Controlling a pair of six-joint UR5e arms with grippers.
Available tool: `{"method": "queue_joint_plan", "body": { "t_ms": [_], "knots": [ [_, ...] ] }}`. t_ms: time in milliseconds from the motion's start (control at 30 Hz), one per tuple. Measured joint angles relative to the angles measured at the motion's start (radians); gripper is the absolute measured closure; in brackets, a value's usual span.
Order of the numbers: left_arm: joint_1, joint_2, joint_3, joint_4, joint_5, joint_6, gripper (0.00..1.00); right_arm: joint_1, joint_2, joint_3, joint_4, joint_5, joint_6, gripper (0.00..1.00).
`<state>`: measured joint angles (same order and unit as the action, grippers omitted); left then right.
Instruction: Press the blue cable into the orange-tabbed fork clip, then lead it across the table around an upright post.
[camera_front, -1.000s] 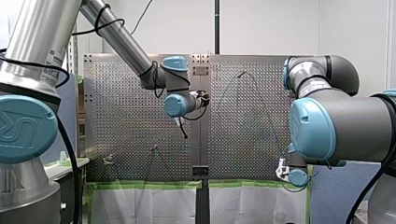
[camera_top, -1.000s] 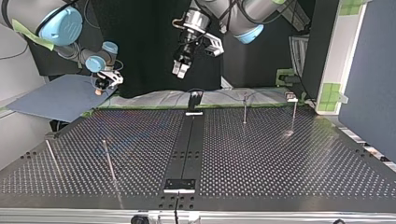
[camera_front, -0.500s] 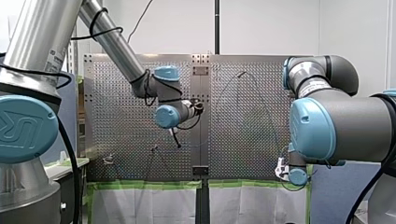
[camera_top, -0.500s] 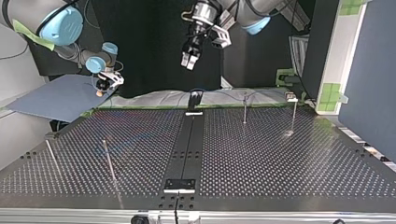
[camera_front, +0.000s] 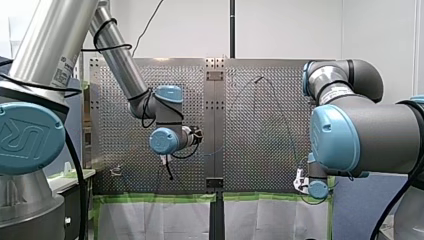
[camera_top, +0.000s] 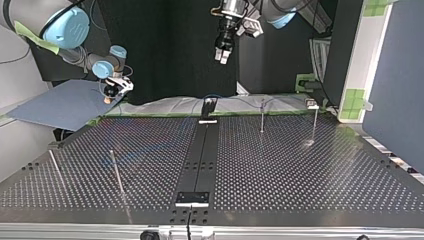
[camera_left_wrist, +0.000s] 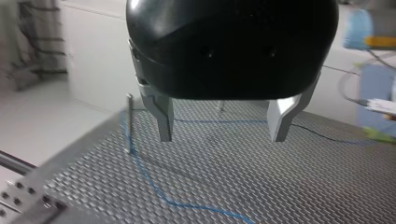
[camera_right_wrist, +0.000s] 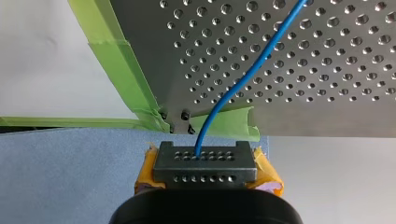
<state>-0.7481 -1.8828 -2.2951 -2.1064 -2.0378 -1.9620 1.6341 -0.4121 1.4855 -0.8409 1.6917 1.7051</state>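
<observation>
Backs onto a plain white wall (camera_front: 285, 25). Wears green tape (camera_front: 150, 198) along one edge, above white sheeting (camera_front: 160, 220). Faces a black backdrop (camera_top: 165, 50).

On table (camera_right_wrist: 327, 56), cable (camera_right_wrist: 233, 88) passing close by upright post (camera_left_wrist: 129, 123), my right gripper (camera_right_wrist: 205, 161) off table's corner.

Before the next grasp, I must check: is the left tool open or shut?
Open. In the left wrist view, the left tool shows its fingers wide apart, with nothing held between them.
</observation>
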Motion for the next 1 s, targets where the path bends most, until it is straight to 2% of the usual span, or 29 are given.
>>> {"method": "queue_joint_plan", "body": {
  "t_ms": [167, 433, 600, 1000],
  "knots": [
    [0.000, -0.038, -0.039, 0.027, 0.000, -0.003, 0.01, 0.001, 0.000, 0.000, 0.001, -0.002, 0.000, 1.00],
    [0.001, -0.105, -0.110, 0.046, 0.056, 0.000, 0.01, -0.004, 0.000, 0.000, 0.005, -0.005, 0.000, 1.00],
    [0.002, -0.115, -0.132, 0.047, 0.078, 0.008, 0.01, -0.003, 0.000, 0.000, 0.006, -0.006, 0.000, 1.00],
    [0.002, -0.116, -0.135, 0.048, 0.081, 0.009, 0.01, -0.003, 0.000, 0.000, 0.006, -0.006, 0.000, 1.00]
  ]
}}
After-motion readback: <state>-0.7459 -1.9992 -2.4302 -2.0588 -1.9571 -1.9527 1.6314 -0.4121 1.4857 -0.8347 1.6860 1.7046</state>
